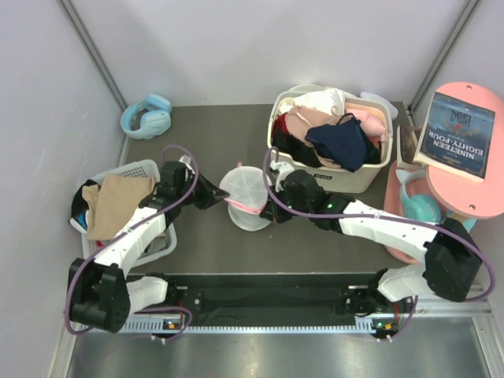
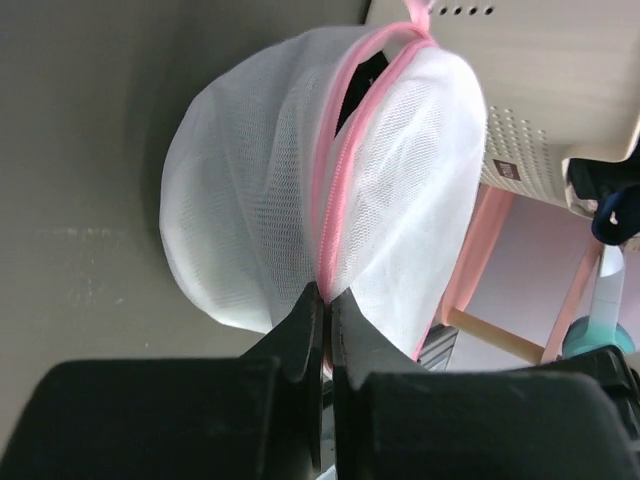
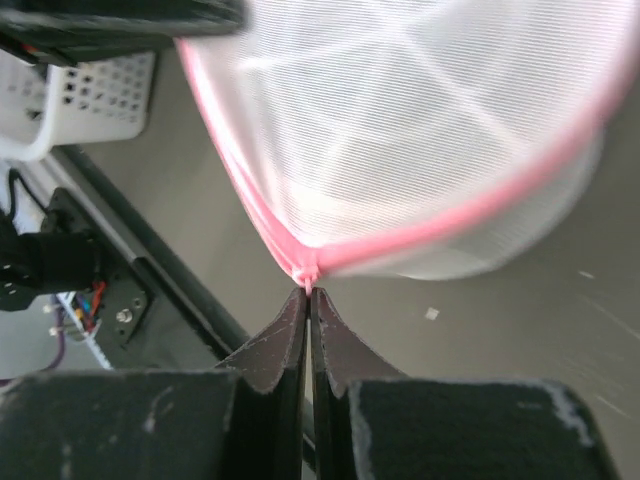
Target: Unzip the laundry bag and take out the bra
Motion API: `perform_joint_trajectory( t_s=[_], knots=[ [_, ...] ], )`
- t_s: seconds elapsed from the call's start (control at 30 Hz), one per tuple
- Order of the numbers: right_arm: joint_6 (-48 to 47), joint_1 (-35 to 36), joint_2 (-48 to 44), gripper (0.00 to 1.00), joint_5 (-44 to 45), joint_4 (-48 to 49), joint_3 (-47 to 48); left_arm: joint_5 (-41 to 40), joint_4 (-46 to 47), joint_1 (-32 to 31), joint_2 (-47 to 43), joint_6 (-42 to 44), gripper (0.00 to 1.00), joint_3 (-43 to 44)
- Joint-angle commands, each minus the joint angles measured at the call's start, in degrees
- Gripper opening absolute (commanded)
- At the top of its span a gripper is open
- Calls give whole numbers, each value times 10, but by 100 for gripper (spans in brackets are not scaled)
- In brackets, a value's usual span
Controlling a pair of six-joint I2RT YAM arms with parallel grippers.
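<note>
Left hand [image 2: 325, 295], right hand [image 3: 308, 293], both pinching pink trim of one laundry bag [image 1: 246, 189]

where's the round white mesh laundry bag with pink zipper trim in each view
top external: the round white mesh laundry bag is at the table's centre, left of the cream plastic basket and nearer the arm bases.
left wrist: it fills the upper middle, pink zipper running down it.
right wrist: it fills the top, pink trim along its lower edge.
shared landmark: the dark grey table, at left in left wrist and lower right in right wrist.
</note>
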Motion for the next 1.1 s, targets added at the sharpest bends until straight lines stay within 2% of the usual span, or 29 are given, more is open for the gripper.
perform_joint_trajectory(
  t_s=[0.0, 0.1, 0.37, 0.53, 0.67, 0.8, 1.07],
  knots=[
    [-23, -47, -69, 0, 11, -16, -42, 29, 13, 45, 27, 70, 0, 46],
    [-40, -75, -71, 0, 7, -22, -45, 64, 5, 50, 57, 92, 0, 73],
    [-51, -55, -36, 0, -13, -10, 1, 89, -29, 55, 69, 147, 0, 100],
    [-66, -59, -32, 0, 19, -13, -11, 143, -88, 75, 83, 232, 0, 121],
    [-92, -90, -32, 0, 31, -10, -26, 174, -133, 98, 94, 309, 0, 144],
    [-119, -116, -14, 0, 42, 2, -26, 225, -152, 118, 107, 346, 0, 157],
    [-159, -132, 68, 0, 66, 22, 38, 292, -223, 123, 145, 461, 0, 193]
  ],
)
